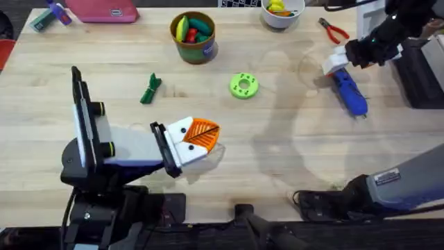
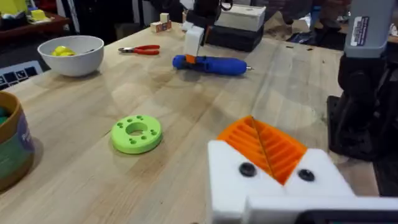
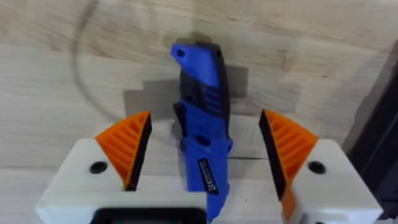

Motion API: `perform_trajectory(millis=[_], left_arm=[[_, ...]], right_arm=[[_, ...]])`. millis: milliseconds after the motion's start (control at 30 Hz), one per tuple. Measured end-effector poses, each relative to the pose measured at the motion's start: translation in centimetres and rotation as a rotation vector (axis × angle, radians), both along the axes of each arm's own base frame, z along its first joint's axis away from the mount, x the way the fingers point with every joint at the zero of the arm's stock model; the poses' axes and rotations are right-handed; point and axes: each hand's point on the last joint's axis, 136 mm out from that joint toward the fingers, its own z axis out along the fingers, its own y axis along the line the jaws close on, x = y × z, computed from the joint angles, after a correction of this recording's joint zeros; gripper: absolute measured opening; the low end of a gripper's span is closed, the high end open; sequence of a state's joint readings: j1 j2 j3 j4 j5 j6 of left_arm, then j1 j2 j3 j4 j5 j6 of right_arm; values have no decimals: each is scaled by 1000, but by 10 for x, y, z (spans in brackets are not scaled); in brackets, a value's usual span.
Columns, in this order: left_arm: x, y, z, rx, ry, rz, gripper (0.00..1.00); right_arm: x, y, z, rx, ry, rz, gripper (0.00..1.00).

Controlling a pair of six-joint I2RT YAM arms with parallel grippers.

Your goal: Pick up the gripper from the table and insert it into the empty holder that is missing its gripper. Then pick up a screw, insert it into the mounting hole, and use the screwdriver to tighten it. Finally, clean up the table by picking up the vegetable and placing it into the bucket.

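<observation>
Screwdriver [image 3: 202, 134] lies flat on the table [image 1: 277, 153], directly between the spread fingers of the right gripper [image 3: 202, 155]; the orange pads [image 3: 127, 146] stand apart on either side of the blue handle and do not touch it, so nothing is grasped. In the overhead view this gripper [image 1: 336, 64] sits over the handle end of the tool. Left gripper [image 1: 198, 139] rests near the table's middle, its two orange ribbed pads pressed together, clenched on nothing. Vegetable [image 1: 150, 89] lies on the wood well beyond the left gripper. Bucket [image 1: 193, 37] stands farther off, holding toy produce. Green disc [image 1: 243, 85] lies between the two grippers.
</observation>
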State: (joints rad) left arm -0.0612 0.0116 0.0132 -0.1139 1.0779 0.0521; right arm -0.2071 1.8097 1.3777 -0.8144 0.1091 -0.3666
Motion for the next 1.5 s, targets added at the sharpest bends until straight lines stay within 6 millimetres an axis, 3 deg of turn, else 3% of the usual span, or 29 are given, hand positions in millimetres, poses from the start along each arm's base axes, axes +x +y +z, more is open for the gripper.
perform_trajectory(millis=[300, 367, 533, 700, 1167, 1300, 1500], left_arm=[[0, 0, 0, 0, 0, 0, 7], [0, 0, 0, 0, 0, 0, 7], [0, 0, 0, 0, 0, 0, 7], [0, 0, 0, 0, 0, 0, 7], [0, 0, 0, 0, 0, 0, 7], [0, 0, 0, 0, 0, 0, 7], [0, 0, 0, 0, 0, 0, 7]], right_arm=[[-4, -11, -32, 2, 80, -6, 918], [-4, -12, -36, 2, 90, -6, 865], [-2, -11, -45, 8, 98, 0, 562], [3, -13, -48, 5, 99, 4, 44], [5, -7, -45, -8, 97, 11, 22], [8, 10, -20, -8, 38, -2, 22], [8, 47, 76, 4, -211, -31, 22]])
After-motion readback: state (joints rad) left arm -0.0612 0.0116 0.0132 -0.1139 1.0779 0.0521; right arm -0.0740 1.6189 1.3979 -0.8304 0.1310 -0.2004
